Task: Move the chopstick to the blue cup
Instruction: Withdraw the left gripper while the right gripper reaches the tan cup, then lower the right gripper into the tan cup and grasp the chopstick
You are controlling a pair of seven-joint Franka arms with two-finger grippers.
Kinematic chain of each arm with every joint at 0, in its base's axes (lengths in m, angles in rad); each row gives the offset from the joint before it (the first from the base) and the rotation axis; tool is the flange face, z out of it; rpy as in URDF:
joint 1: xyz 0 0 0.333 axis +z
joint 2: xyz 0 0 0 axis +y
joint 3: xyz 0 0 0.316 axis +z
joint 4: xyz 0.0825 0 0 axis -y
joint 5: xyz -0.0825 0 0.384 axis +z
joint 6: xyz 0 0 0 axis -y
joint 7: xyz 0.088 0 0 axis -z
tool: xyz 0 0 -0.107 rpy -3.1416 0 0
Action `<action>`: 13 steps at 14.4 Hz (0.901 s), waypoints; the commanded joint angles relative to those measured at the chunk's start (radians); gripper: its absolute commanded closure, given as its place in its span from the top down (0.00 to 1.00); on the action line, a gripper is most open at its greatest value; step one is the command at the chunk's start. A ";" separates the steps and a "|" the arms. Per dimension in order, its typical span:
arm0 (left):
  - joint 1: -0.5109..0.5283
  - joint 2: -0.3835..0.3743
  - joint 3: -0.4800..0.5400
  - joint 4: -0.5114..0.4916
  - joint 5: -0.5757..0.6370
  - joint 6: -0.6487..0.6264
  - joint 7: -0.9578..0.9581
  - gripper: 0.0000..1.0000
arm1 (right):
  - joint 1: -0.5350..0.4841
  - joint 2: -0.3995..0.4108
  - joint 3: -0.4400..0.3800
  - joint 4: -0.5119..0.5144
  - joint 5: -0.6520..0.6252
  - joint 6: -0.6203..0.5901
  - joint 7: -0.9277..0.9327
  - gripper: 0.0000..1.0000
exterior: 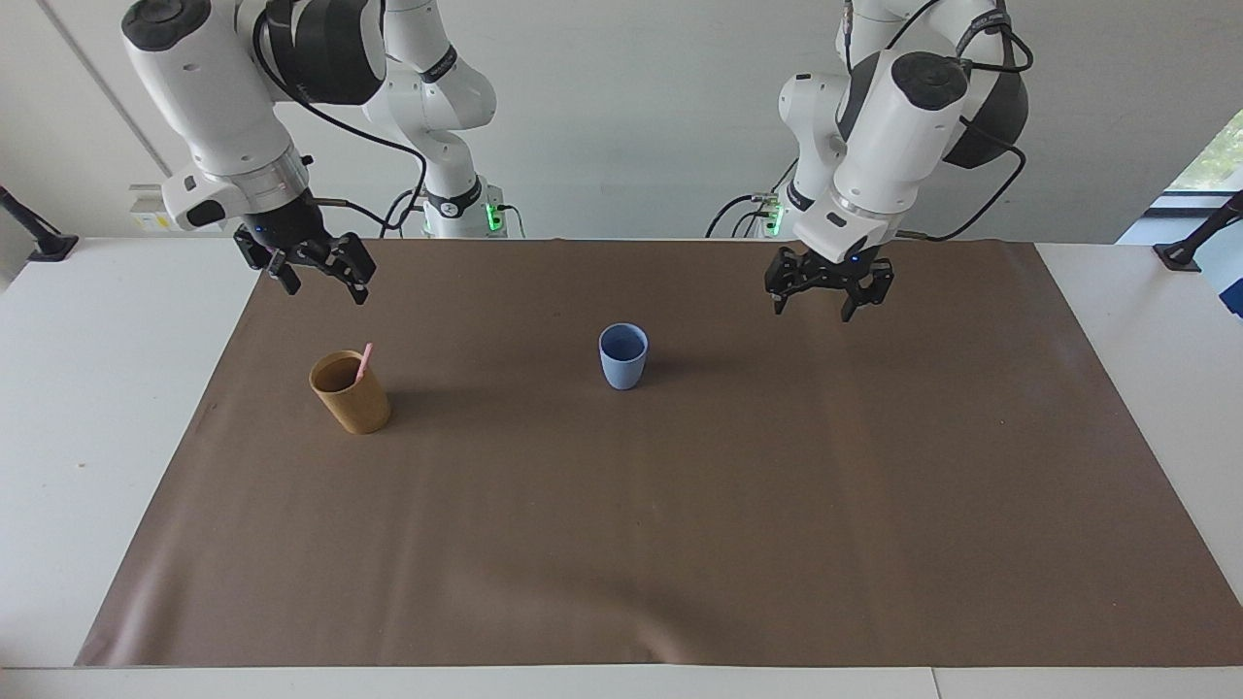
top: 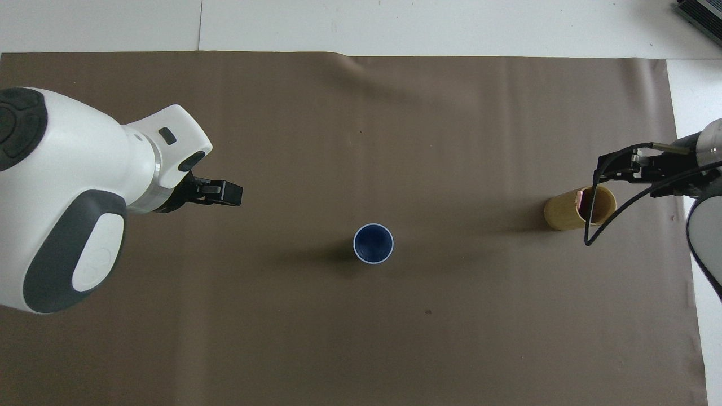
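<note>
Left tool (exterior: pixel 827 293) jaws apart, empty, raised over the brown mat (exterior: pixel 680 544). Right tool (exterior: pixel 316 274) likewise agape, empty, above mat edge. Chopstick (exterior: pixel 364 362) stands in tan cup (exterior: pixel 352 393); blue cup (exterior: pixel 622 356) mid-surface, well apart.

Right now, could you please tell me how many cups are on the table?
2: the blue cup stands mid-mat; the tan cup, holding the chopstick, stands toward the right arm's end. None seems hidden.
</note>
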 commanded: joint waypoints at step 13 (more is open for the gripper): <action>0.234 0.068 0.004 0.401 0.015 -0.388 0.267 1.00 | -0.182 0.151 -0.002 -0.041 0.430 0.025 0.434 1.00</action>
